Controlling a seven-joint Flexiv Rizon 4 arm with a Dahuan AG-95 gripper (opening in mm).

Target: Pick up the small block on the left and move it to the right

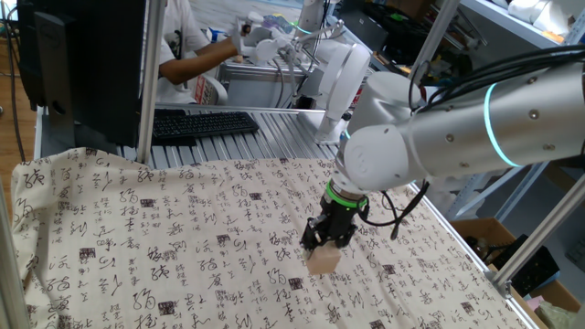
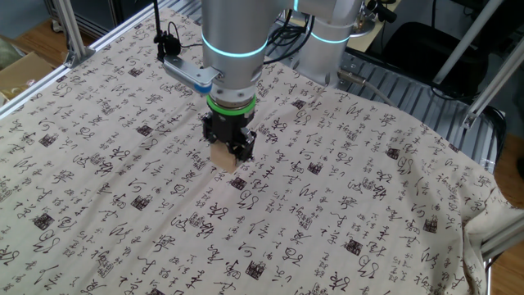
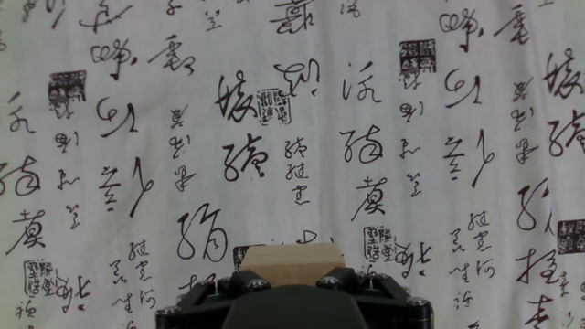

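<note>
The small block (image 1: 322,263) is a plain light-tan wooden cube. It sits between the black fingers of my gripper (image 1: 324,252), which is shut on it. In the other fixed view the block (image 2: 223,158) pokes out below the gripper (image 2: 228,150), well above the calligraphy-printed cloth (image 2: 344,188); it does not touch the cloth. In the hand view the block's top (image 3: 291,257) shows just beyond the gripper (image 3: 291,274) at the bottom edge.
A black keyboard (image 1: 196,123) and a dark monitor (image 1: 82,64) stand behind the cloth. A person (image 1: 196,46) works at the back. Metal frame posts (image 1: 144,82) rise at the table's edges. A cardboard box (image 2: 20,70) lies off the table.
</note>
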